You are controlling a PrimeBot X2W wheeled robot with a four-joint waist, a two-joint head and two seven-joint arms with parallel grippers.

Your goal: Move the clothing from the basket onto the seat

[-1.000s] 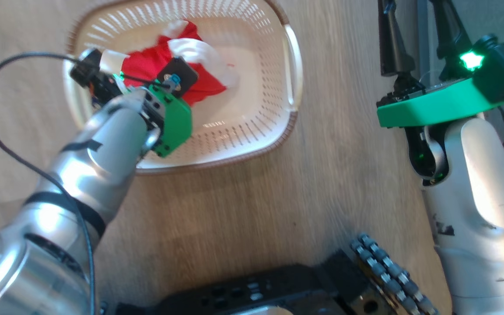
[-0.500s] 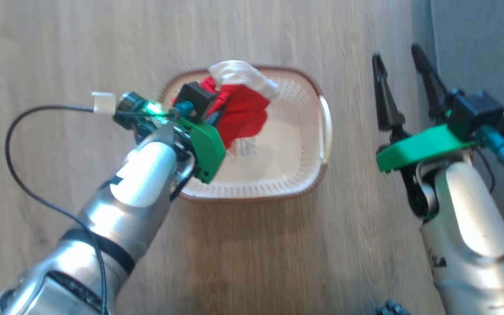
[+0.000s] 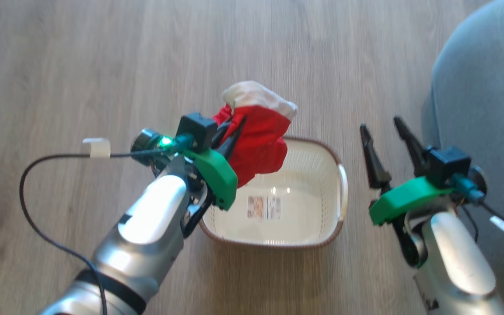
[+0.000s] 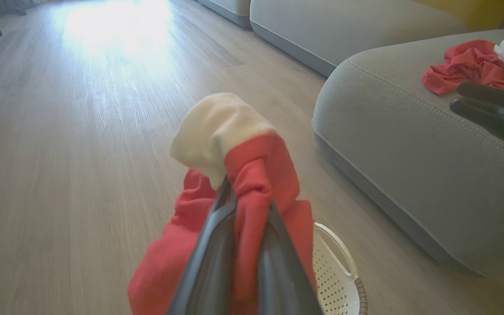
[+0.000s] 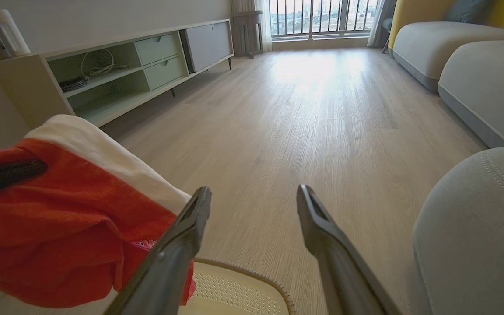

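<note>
Fingers (image 4: 208, 262) of the left gripper (image 4: 248, 210) are squeezed shut on the red cloth (image 3: 260, 144), and a fold of red pokes up between them. The cloth has a white end on top. It hangs up in the air, above the far left corner of the basket (image 3: 341, 192). The basket sits on the wood floor (image 3: 103, 65), and a label sticker (image 3: 264, 207) shows on its bottom.

The right gripper (image 3: 379, 123) is just to the right of the basket, between it and the seat (image 3: 484, 87) — its two dark fingers are wide apart and hold nothing. The big grey seat is at the right side, near the basket but not touching it.

In the left wrist view, one more red piece (image 4: 466, 65) with a bit of white lies crumpled on top of the seat — just past the tips of the right gripper. In the right wrist view, a long low cabinet (image 5: 116, 78) stands by the wall at the far side of the floor
</note>
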